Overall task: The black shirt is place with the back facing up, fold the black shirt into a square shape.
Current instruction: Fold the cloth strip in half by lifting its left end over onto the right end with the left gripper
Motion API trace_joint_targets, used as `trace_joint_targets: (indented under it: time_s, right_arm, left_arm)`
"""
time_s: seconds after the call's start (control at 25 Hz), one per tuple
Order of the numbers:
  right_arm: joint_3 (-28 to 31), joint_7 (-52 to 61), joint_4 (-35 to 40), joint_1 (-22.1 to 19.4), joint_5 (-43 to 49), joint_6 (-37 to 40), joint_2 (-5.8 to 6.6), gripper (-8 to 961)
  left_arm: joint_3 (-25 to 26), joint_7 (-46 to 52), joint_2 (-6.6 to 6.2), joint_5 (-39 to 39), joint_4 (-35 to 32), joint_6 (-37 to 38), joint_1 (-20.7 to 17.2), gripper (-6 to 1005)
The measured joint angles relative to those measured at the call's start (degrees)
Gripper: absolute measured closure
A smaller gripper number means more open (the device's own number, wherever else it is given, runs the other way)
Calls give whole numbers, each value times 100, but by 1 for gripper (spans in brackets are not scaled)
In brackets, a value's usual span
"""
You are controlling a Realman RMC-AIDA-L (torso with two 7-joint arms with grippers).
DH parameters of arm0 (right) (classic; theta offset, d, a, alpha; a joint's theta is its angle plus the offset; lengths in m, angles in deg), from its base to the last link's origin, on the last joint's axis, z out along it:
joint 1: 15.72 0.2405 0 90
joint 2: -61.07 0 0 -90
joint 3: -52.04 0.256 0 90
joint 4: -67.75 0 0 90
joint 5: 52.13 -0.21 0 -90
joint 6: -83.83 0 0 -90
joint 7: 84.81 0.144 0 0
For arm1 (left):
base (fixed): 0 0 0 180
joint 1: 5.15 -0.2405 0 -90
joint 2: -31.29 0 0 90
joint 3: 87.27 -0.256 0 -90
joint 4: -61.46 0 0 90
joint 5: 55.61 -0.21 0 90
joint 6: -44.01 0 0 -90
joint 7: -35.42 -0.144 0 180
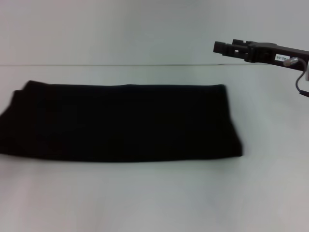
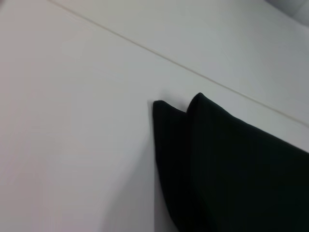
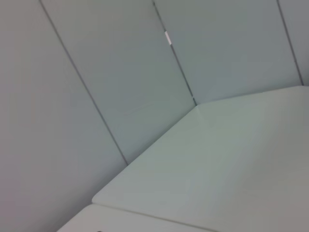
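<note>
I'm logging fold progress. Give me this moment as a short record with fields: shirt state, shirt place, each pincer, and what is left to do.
shirt state: shirt folded into a long flat band, wider than deep, not yet square
shirt place: on the white table, left of middle
layers: two stacked corners show in the left wrist view
right pincer: raised above the table's far right, off the shirt, holding nothing
left pincer: not in view
left to do: probably fold the band across its length

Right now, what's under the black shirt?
The shirt lies folded into a long band on the white table. Its own lower layers peek out at the left end. Anything else beneath is covered.
</note>
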Motion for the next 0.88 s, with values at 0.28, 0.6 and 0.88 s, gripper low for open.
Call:
trace_joint_targets:
  time_s: [0.28, 0.6, 0.88]
  right_arm:
    - [28, -60, -8, 25, -64, -251, -138, 70]
    - [41, -78, -6, -155, -227, -516, -83, 71]
    - [123, -88, 41, -602, -580, -460, 264, 69]
  left_arm:
    - [60, -89, -160, -192, -520, 204, -152, 919]
    - [-252, -54, -284, 299, -274, 1744, 795, 898]
    - [-1075, -95, 167, 950, 1001, 1662, 2345, 880]
